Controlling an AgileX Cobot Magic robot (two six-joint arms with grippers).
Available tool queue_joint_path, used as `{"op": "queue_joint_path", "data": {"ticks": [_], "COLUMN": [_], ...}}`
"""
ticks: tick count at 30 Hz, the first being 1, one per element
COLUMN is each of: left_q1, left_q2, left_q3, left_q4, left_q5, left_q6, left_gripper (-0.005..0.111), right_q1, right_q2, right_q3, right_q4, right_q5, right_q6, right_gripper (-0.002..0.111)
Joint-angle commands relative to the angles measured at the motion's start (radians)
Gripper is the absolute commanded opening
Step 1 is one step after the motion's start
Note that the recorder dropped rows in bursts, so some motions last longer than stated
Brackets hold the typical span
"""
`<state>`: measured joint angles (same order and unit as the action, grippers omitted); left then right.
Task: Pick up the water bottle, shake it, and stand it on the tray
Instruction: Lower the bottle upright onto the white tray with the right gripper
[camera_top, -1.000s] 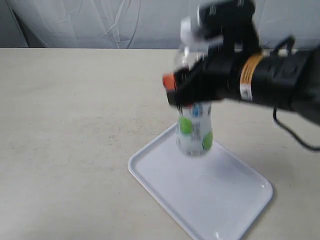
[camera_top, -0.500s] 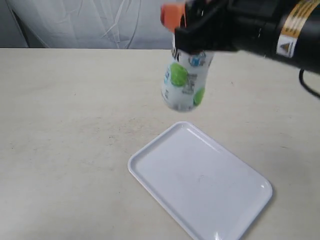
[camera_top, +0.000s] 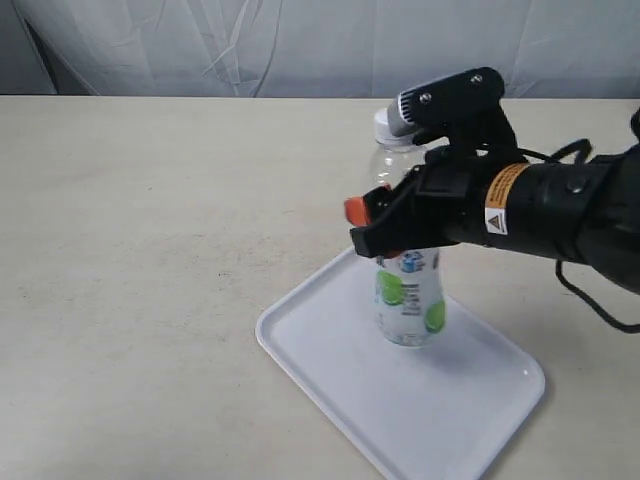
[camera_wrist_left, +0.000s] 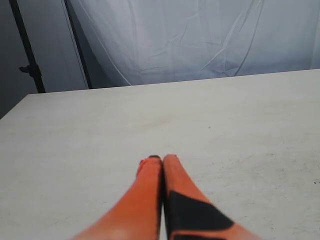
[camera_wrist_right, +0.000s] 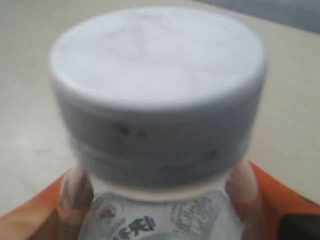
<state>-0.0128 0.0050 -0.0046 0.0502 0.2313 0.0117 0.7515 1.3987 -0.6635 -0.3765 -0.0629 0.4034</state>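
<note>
The water bottle stands upright over the middle of the white tray, its white cap on top. Its base is at or just above the tray floor; I cannot tell if they touch. My right gripper is shut on the bottle's upper body, one orange fingertip showing to the left. In the right wrist view the cap fills the frame, and orange fingers flank the clear shoulder. My left gripper hangs over bare table with its orange fingers pressed together, holding nothing.
The tray lies at an angle on a beige table. A pale cloth backdrop hangs behind the table's far edge. A black cable trails from the right arm. The left arm is outside the exterior view.
The right gripper swung the bottle up high over the table half a second ago, then brought it back down, upright, over the tray. The tray has not moved.
</note>
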Motion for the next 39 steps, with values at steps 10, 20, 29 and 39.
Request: {"op": "queue_joint_path", "data": {"ticks": [10, 20, 29, 39], "left_q1": [0.000, 0.000, 0.000, 0.000], "left_q2": [-0.005, -0.005, -0.005, -0.005], "left_q3": [0.005, 0.005, 0.005, 0.005], "left_q4": [0.001, 0.001, 0.001, 0.001], "left_q5": [-0.006, -0.008, -0.008, -0.008], "left_q6": [-0.004, -0.004, -0.004, -0.004], "left_gripper": [0.000, 0.000, 0.000, 0.000], "right_q1": [0.282, 0.061, 0.088, 0.088], "right_q2": [-0.010, -0.010, -0.006, -0.006], "right_q3": [-0.031, -0.031, 0.050, 0.406], "right_q4": [0.239, 0.807, 0.738, 0.587], "right_q5": [-0.199, -0.153, -0.163, -0.800], "right_q6": [-0.193, -0.658, -0.658, -0.428], "right_gripper": [-0.001, -0.001, -0.001, -0.001]}}
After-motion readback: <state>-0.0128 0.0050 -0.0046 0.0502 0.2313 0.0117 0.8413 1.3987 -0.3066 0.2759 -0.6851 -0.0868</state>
